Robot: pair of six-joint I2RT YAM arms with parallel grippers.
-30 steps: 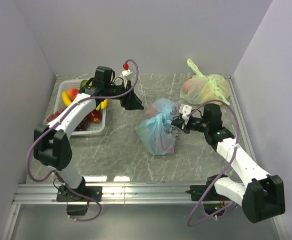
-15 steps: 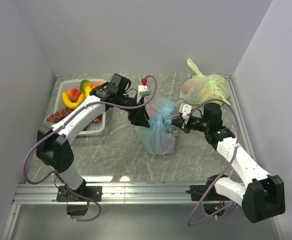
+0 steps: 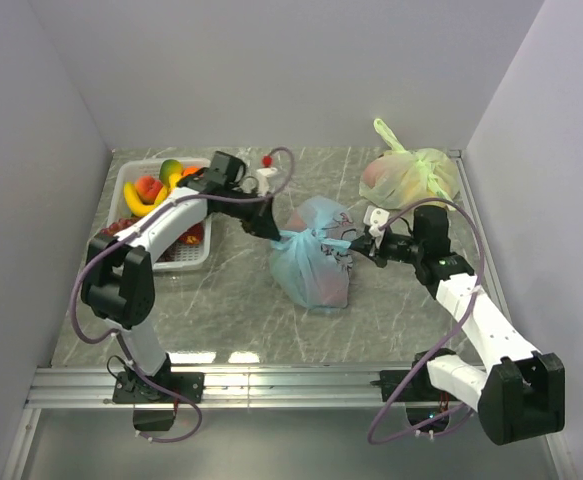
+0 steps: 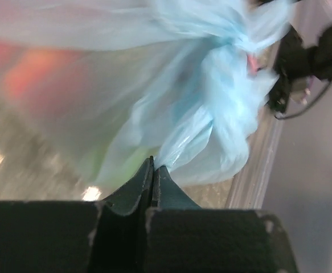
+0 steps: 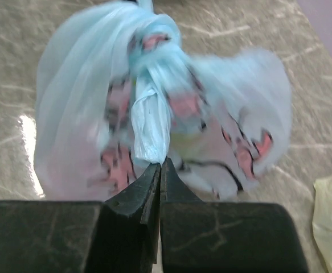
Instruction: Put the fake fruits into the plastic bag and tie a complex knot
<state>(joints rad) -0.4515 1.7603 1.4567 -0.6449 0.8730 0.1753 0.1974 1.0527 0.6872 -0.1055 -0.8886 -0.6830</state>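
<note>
The left gripper (image 3: 275,234) and right gripper (image 3: 362,246) were each clamped on an ear of the light-blue plastic bag (image 3: 311,278), left and right of its knot (image 3: 318,238).

The top external camera is fixed high above and behind the near edge of the tabletop (image 3: 231,310). It faces down and forward and takes in the whole work area from afar. The left wrist camera sits directly behind the left jaws, looks along them, and is very near the plastic bag (image 4: 211,119); its picture is blurred. The right wrist camera looks along the right jaws at the same bag from the opposite side, equally near. All 3 views share the knot (image 5: 154,45).
</note>
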